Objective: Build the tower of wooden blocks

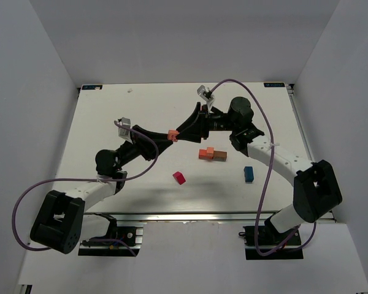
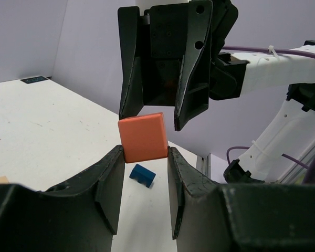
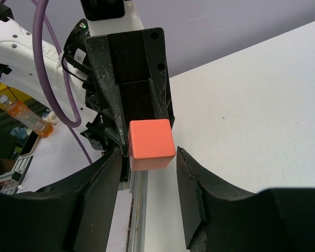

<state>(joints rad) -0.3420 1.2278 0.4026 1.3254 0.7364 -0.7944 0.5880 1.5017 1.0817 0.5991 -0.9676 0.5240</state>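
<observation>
The cube point(image 2: 143, 137) sits between the left pincer point(image 2: 145, 153) and right pincer point(image 2: 155, 118), above the table point(image 2: 31, 121).

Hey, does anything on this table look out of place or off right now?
Nothing looks spilled or damaged. One odd sight: the orange-red wooden cube is in mid-air, gripped by the left end effector, with the right end effector open and straddling it. A magenta-red wooden block and a blue wooden block lie loose, apart.

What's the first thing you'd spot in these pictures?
Two robot arms meet in mid-air over the middle of the white table. The left gripper pinches an orange cube, and the right gripper stands open around it. Below lie a cluster of orange and brown blocks, a red block and a blue block.
</observation>
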